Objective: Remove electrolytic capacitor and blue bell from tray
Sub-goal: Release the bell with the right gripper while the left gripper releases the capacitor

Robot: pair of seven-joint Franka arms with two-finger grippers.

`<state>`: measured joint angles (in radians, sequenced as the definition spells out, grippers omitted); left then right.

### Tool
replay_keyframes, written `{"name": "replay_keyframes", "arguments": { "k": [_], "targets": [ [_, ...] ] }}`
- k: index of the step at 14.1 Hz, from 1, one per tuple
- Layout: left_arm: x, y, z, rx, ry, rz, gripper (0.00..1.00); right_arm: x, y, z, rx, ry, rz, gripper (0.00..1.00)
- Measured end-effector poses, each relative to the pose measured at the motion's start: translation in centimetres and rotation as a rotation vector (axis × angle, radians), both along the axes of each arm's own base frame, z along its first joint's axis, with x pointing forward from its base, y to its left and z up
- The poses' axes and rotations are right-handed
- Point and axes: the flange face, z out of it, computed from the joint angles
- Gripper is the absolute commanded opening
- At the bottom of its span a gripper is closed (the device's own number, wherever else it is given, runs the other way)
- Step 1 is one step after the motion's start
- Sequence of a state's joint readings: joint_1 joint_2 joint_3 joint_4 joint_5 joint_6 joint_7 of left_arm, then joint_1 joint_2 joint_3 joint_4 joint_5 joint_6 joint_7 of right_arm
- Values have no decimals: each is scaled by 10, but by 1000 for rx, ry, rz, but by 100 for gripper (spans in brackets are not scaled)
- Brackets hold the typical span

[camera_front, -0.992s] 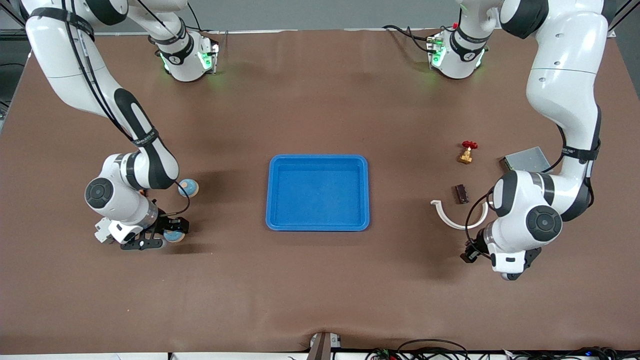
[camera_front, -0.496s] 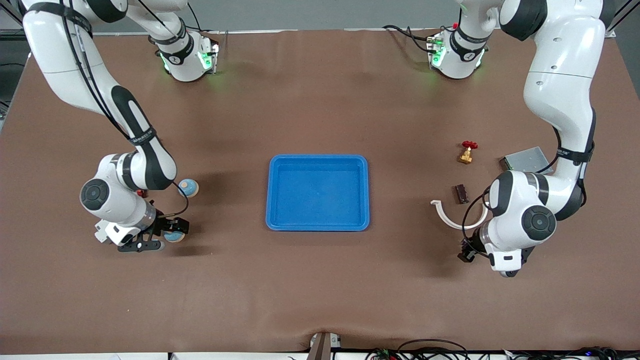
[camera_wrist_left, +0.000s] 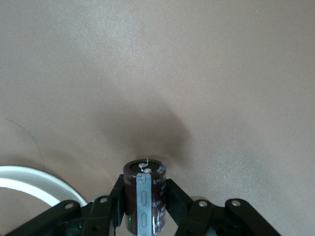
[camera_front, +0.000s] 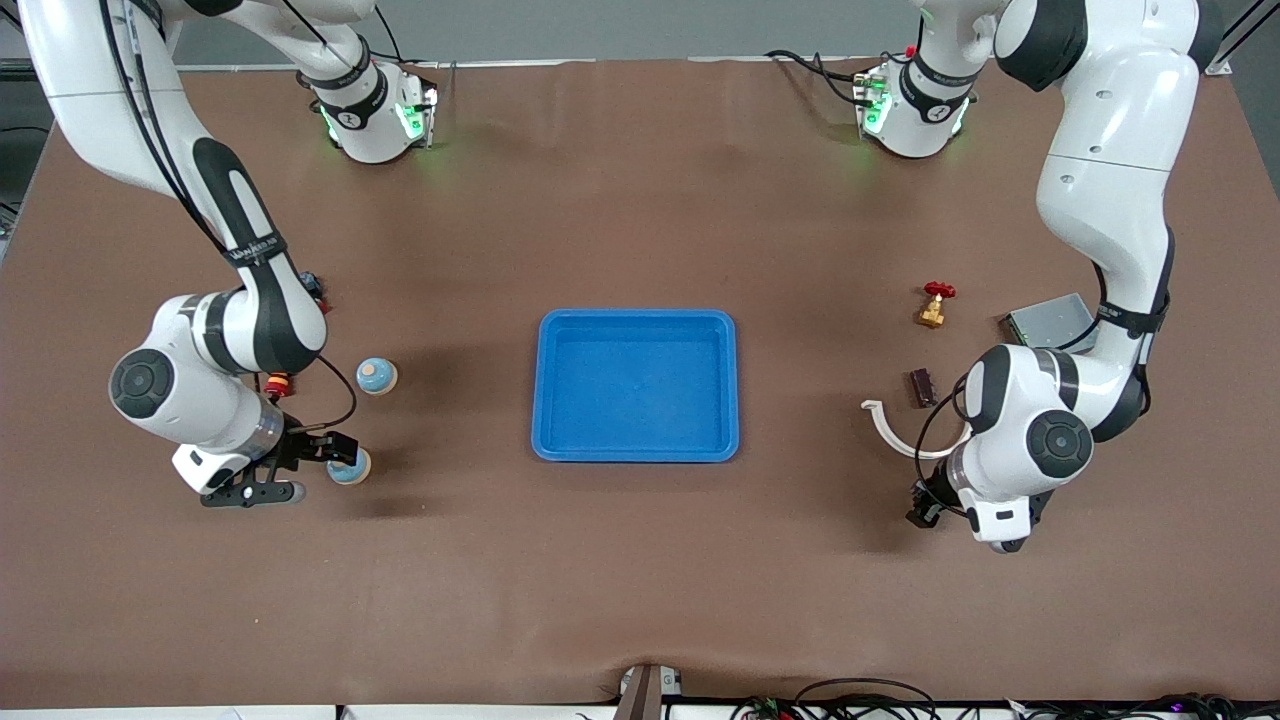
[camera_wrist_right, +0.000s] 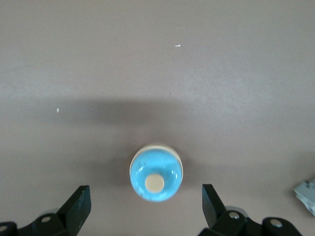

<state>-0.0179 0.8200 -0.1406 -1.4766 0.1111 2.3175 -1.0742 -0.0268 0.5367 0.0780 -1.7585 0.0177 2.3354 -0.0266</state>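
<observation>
Tray (camera_front: pixel 636 320) sits mid-worktop. Toward the right arm's edge there's a bell (camera_front: pixel 350 467), with a second bell (camera_front: pixel 377 375) farther from the camera. Toward the left arm's edge: valve (camera_front: pixel 934 304), metal box (camera_front: pixel 1048 320), chip (camera_front: pixel 921 387), curved ring (camera_front: pixel 888 428) nearest.

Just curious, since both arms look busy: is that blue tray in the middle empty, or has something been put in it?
Empty. The blue tray shows only its bare blue floor in the front view; nothing lies in it.

Open bench (camera_front: pixel 640 560) lay between each gripper and the blue tray (camera_front: pixel 636 385). Obstacles: a second bell (camera_front: pixel 377 375) beside the right gripper (camera_front: pixel 310 470); a white curved piece (camera_front: pixel 900 432) and dark block (camera_front: pixel 921 387) beside the left gripper (camera_front: pixel 925 505).
</observation>
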Motion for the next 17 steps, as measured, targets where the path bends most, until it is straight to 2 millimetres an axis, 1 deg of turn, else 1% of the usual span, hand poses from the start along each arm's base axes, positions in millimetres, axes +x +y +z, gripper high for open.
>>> {"name": "replay_keyframes", "arguments": {
  "k": [2, 4, 5, 6, 7, 8, 9, 10, 12, 14, 17],
  "targets": [
    [0, 0, 0, -1, -6, 0, 0, -2, 0, 31, -3, 28, -14, 100],
    [0, 0, -1, -2, -10, 0, 0, -2, 1, 79, -7, 77, -10, 100],
    [0, 0, -2, -3, -10, 0, 26, -1, 2, 107, -9, 101, -8, 100],
    [-1, 0, -3, -2, -10, 0, 46, 0, 2, 134, -10, 116, -5, 100],
    [-1, 0, -3, -3, -10, 1, 99, 1, 2, 157, -11, 120, -3, 100],
    [-1, 1, -3, -3, -11, 2, 100, 1, 2, 177, -11, 117, -2, 100],
    [-1, 0, -3, -3, -13, 1, 100, 2, 1, 192, -11, 111, -2, 100],
    [-1, 0, -3, -3, -14, 1, 100, 3, 0, 202, -11, 102, -6, 100],
    [0, 0, -2, -4, -18, 1, 100, 0, -3, 213, -12, 100, -17, 100],
    [1, 1, 1, -4, -24, -5, 100, -7, -5, 224, -15, 118, -20, 100],
    [4, 11, 19, 8, -11, -117, 100, -19, -8, 248, -20, 125, -25, 100]
  ]
}}
